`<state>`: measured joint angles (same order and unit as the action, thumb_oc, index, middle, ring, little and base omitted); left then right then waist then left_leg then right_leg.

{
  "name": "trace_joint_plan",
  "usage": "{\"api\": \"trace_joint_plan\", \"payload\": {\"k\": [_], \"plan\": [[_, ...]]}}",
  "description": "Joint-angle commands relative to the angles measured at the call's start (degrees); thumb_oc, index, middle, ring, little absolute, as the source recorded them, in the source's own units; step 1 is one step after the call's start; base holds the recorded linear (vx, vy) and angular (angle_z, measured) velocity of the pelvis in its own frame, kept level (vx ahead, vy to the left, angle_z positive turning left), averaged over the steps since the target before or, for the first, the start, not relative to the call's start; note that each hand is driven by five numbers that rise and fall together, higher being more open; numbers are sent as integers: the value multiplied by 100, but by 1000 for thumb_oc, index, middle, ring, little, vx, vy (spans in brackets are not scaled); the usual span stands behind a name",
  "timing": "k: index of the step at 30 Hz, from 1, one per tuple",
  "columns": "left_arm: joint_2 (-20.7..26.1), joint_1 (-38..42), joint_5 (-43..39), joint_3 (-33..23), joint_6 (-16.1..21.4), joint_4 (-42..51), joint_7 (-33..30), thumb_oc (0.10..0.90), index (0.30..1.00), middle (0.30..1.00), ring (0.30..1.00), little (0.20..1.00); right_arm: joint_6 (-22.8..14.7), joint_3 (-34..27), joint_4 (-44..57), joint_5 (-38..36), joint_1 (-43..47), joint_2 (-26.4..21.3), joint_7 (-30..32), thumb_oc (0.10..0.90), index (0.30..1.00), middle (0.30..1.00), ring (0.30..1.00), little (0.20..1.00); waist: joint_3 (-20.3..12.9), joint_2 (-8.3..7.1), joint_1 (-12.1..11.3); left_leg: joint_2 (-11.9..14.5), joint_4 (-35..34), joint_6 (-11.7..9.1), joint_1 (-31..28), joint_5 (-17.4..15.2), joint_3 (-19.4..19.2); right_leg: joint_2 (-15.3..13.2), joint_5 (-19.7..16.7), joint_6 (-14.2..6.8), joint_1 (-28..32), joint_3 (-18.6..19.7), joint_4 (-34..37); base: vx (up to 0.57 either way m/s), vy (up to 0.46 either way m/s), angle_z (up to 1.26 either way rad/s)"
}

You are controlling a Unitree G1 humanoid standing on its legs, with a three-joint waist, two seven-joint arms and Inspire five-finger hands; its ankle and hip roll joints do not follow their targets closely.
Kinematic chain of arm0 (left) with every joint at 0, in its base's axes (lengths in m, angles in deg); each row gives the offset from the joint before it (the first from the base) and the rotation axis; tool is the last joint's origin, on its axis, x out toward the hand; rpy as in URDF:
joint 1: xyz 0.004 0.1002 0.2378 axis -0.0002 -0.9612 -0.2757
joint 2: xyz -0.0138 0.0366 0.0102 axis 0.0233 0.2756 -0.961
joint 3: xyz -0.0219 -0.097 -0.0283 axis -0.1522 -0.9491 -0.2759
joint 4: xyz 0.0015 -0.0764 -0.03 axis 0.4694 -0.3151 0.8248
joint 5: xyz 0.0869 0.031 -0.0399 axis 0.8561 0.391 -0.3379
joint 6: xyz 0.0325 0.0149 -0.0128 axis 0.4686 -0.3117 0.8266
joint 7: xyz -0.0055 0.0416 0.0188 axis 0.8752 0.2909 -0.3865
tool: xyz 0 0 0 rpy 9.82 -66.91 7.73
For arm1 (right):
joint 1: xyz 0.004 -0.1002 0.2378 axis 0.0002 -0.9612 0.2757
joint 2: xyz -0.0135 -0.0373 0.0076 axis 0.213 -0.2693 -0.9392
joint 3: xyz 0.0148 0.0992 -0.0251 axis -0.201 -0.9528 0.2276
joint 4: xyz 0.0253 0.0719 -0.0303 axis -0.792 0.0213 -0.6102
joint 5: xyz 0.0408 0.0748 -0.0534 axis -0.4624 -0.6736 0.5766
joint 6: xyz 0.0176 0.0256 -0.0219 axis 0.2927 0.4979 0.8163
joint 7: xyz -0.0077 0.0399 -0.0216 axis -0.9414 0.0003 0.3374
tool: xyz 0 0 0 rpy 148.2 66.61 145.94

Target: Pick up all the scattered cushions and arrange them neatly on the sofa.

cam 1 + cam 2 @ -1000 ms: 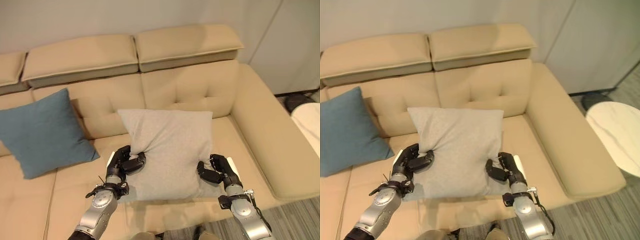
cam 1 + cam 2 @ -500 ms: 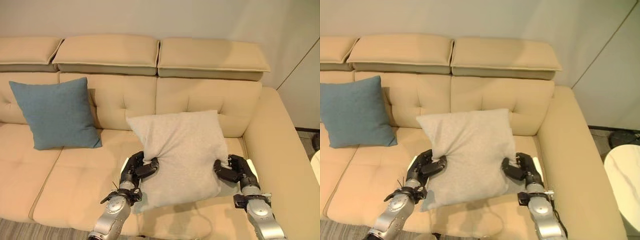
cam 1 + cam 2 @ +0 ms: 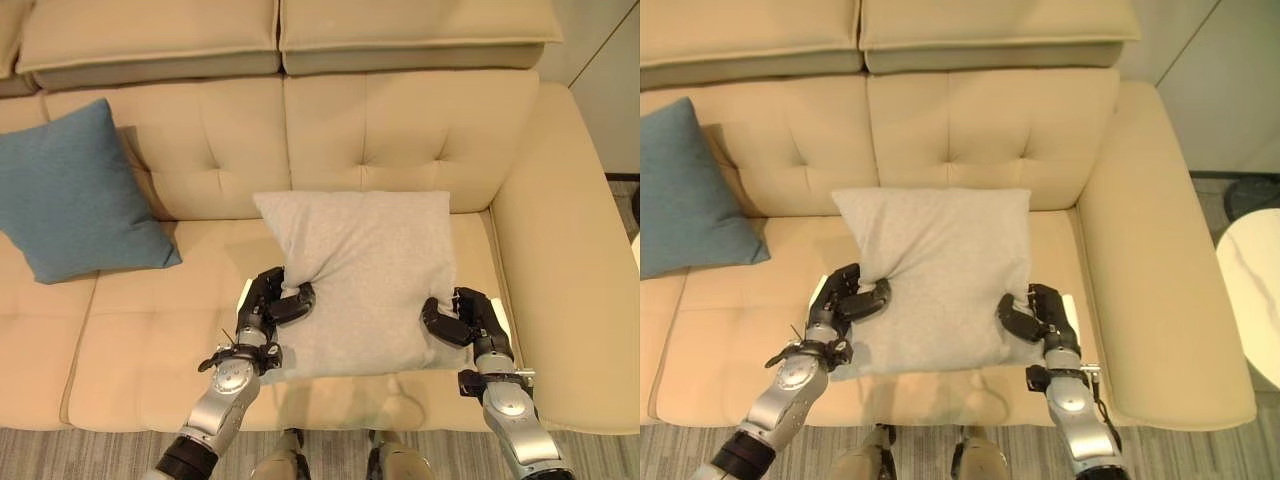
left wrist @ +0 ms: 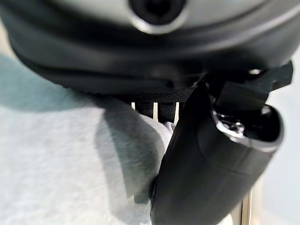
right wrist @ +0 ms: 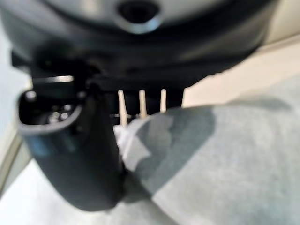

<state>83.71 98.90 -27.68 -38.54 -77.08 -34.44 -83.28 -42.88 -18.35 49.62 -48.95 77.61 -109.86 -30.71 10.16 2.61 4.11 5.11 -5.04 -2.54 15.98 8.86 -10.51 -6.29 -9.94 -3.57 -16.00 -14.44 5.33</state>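
Grey cushion (image 3: 358, 275) on sofa (image 3: 420, 130), left hand (image 3: 268, 305) and right hand (image 3: 468, 320) pinching its sides, no legible writing

We see the grey square fabric cushion (image 3: 358, 280) on the beige tufted sofa (image 3: 400, 130), right of the blue cushion (image 3: 75, 190).

The grey cushion (image 3: 363, 280) is matt woven cloth with a fine, slightly rough weave, creased where the left hand (image 3: 268, 306) and right hand (image 3: 468, 321) pinch it. Both hands look like dark, faintly glossy plastic, on brushed silver metal forearms. The blue cushion (image 3: 70, 190) is matt cloth too. The sofa (image 3: 420, 120) has a smooth, soft, tufted beige covering. The side table (image 3: 1250, 290) has a pale, polished top
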Motion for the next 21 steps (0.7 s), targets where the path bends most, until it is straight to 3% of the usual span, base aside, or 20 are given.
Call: {"api": "trace_joint_plan", "payload": {"k": [1,10,14,17,21], "plan": [[-144,1510,407,296,1161,606,-11,400,300,300,300,300,-1001,-26,1018,369,1322,50,421,400,300,300,300,300,-359,-148,2,148,4,-213,172,-432,61,-149,502,-636,-227,102,-33,-85,80,-4],[-109,3509,1015,609,1511,-13,-1100,400,300,300,300,300,-1024,784,436,1399,3460,40,1688,400,300,300,300,300,-259,-140,-88,53,4,-266,971,-213,110,-271,305,-691,-1008,188,-33,-61,49,-5],[127,4566,1552,729,1614,-307,-1597,400,300,300,300,300,-1021,963,224,2019,4507,-345,2312,400,300,300,300,300,-247,-169,-160,63,4,-316,1244,-136,208,-302,270,-717,-1273,175,-33,-39,1,0],[252,5227,1769,860,1644,-700,-1811,400,300,300,300,300,-977,1161,-27,2259,5166,-631,2539,400,300,300,300,300,-259,-168,-171,53,4,-356,1404,-93,241,-317,243,-733,-1436,179,-33,-27,-3,7],[325,5800,1730,991,1498,-1543,-1804,400,300,300,300,300,-876,1433,-666,2175,5707,-668,2521,400,300,300,300,300,-250,-171,-196,61,4,-388,1569,-39,264,-320,196,-747,-1583,159,-33,-29,-8,11]]}}
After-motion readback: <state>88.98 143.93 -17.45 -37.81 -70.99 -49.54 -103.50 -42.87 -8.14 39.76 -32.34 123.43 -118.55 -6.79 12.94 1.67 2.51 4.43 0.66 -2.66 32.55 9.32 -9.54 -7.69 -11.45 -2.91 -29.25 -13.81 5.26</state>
